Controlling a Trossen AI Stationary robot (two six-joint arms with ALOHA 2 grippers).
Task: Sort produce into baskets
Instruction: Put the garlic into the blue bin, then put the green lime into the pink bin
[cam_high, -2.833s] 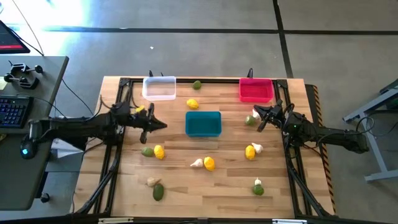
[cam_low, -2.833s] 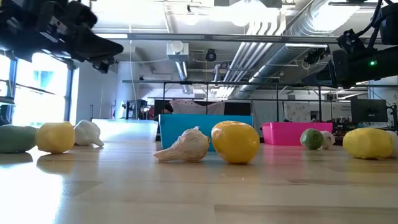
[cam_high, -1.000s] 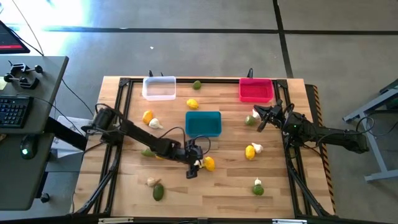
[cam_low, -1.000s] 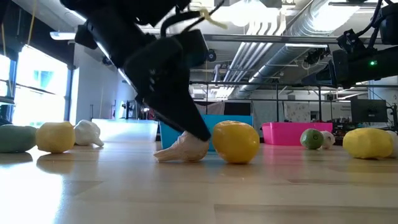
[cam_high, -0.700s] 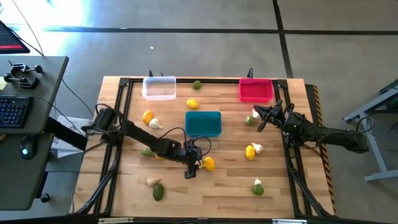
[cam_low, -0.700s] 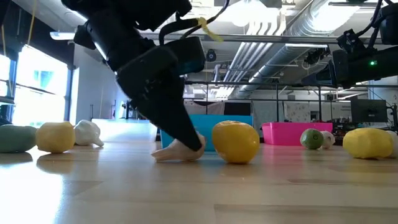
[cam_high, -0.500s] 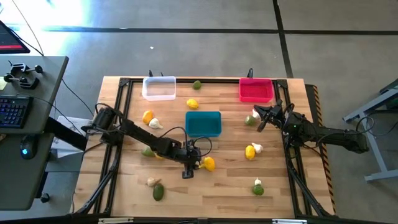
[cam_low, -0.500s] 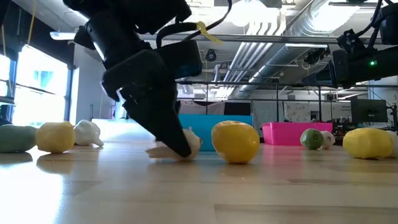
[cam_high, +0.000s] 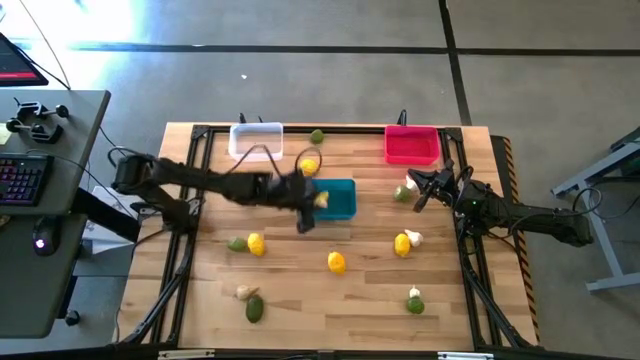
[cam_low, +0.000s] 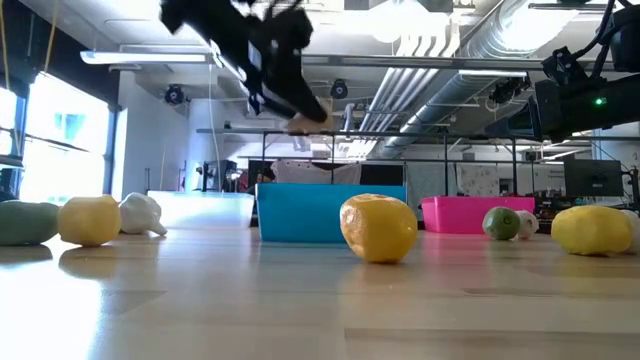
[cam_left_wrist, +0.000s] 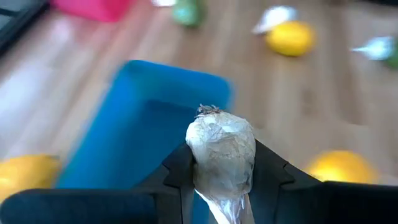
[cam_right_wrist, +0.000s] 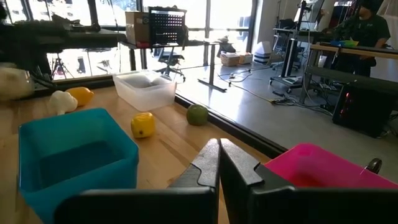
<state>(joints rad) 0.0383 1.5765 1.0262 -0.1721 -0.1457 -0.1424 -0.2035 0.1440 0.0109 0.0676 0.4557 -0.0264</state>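
Observation:
My left gripper is shut on a whitish garlic bulb, high above the table by the teal basket's left side; in the low view it hangs well above that basket. The white basket and the pink basket stand at the far edge. Lemons, green fruits and garlic bulbs lie scattered on the table. My right gripper is shut and empty, next to a green fruit below the pink basket. My left gripper pinches the garlic bulb's two sides between its two fingers. The bulb's rounded end sticks out past the fingertips and its tapered end runs back between them. The fingers slant downward. The bulb is lifted clear, over the teal basket.
The table has a dark frame along its edges. Lemons lie near the table's middle and left. A lemon lies between the white and teal baskets. Bare wood lies along the near edge.
My left gripper, shut on the garlic bulb beside the middle lemon, has risen and gone toward the far edge to the teal basket. The garlic has been lifted clear of the table; the lemon stays in place.

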